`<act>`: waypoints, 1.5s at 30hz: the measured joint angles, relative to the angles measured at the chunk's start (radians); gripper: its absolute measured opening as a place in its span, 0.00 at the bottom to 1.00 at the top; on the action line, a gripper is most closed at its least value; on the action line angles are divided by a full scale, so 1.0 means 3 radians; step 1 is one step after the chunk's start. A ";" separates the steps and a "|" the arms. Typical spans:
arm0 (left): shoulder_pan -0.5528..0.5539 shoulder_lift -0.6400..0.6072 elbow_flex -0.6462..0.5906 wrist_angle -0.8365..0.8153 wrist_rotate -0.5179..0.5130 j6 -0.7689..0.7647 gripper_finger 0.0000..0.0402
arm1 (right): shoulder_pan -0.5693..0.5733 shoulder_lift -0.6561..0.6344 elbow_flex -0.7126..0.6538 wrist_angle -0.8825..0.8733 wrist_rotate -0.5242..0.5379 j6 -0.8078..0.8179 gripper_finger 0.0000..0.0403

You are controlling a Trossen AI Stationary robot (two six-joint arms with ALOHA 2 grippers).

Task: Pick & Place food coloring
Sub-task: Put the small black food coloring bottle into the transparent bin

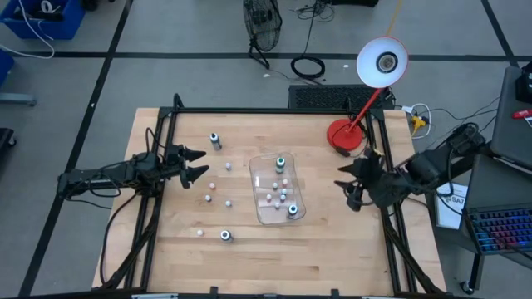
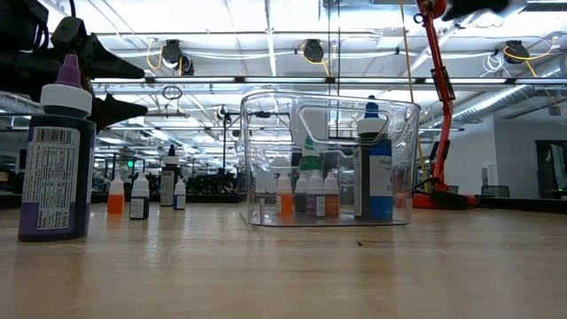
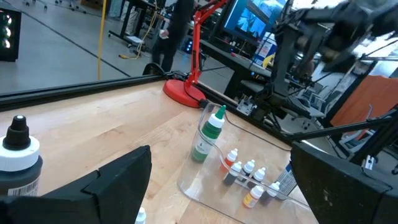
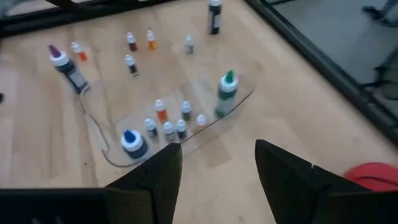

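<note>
Closest to the low camera, a tall dark bottle with a purple cap [image 2: 57, 151] stands upright on the wooden worktop [image 2: 283, 275], alone near the front edge. A little further in sits the clear tray [image 1: 264, 213], and it is filling up: a blue-capped bottle [image 4: 131, 141] at its near end, a cluster of tiny white-capped bottles [image 4: 169, 123] in the middle, and a green-capped bottle [image 4: 226, 91] upright at its far end, all inside the walls. To the left of the tray, several small bottles [image 1: 218, 193] stand loose on the wood, well apart from one another, and beyond them a dark bottle with a black cap [image 1: 215, 140] stands on its own. The left hand [image 1: 195, 164] hovers over the left side of the worktop, fingers spread wide and holding nothing, pointing toward the loose bottles. The right hand [image 1: 345, 186] hangs at the right side, apart from the tray, its fingers parted with nothing between them. Behind it, at the far right corner, a red desk lamp [image 1: 345, 134] stands on its round base with its white shade leaning out past the worktop's edge.
</note>
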 joint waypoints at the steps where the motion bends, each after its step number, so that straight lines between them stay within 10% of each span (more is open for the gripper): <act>1: -0.0001 -0.0001 -0.0001 0.0001 0.0000 0.0000 0.94 | 0.0005 -0.0116 -0.0266 0.0225 -0.0001 -0.0017 0.48; 10: 0.0000 0.0000 0.0000 0.0000 0.0000 0.0000 0.94 | -0.0067 -0.0881 -0.2532 0.3223 -0.0128 -0.1218 0.48; 18: -0.0001 0.0000 0.0000 0.0001 0.0000 0.0000 0.94 | -0.0661 -0.1729 -0.3523 0.4913 -0.1259 -0.1977 0.47; 27: 0.0000 -0.0001 0.0001 0.0000 0.0000 0.0000 0.94 | -0.1242 -0.2226 -0.3602 0.4712 -0.2101 -0.2144 0.48; 45: -0.0001 0.0000 -0.0001 0.0000 0.0001 0.0000 0.94 | -0.1448 -0.2537 -0.3538 0.3670 -0.2113 -0.2267 0.47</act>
